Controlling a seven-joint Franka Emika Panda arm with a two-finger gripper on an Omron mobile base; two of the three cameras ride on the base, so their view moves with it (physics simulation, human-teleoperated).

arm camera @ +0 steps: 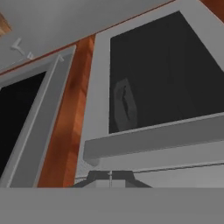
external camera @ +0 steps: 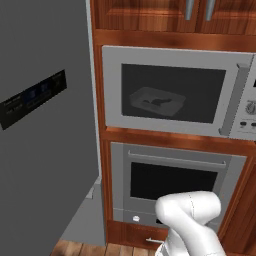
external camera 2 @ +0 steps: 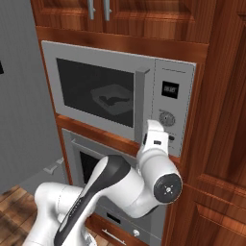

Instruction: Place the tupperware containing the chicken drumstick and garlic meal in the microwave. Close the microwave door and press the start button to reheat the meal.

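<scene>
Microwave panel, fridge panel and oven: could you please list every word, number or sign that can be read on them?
Nothing can be read.
Microwave display: small pale marks, too blurred to read.
Buttons and dial beneath it: no readable labels.
Fridge control panel: faint bluish marks, too small to read.
Oven: no text visible.

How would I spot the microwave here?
Find the tall wooden cabinet wall beside the grey fridge. The microwave is the upper silver box; unlike the oven beneath, its dark window shows a tupperware inside, with buttons at its right.
</scene>
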